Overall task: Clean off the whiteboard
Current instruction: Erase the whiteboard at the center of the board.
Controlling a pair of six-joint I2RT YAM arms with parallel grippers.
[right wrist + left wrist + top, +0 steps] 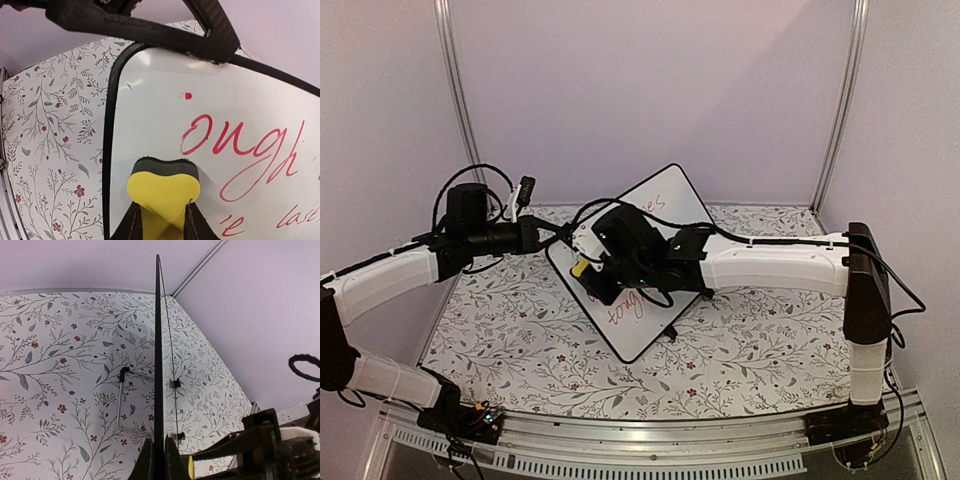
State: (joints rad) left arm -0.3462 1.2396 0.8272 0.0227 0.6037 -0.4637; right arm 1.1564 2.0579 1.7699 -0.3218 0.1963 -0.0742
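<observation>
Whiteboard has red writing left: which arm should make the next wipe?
Right. The right gripper is shut on the yellow eraser, held at the whiteboard face beside the red writing. The left gripper is clamped on the board's edge, propping it up, so it is probably best kept there.

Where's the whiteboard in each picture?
Top external: whiteboard in the middle, turned like a diamond.
Left wrist: seen edge-on, a thin black line up the middle, pinched by the left pincer.
Right wrist: fills the right side, red writing, behind the yellow eraser.
Shared landmark: the flowery table cover.
</observation>
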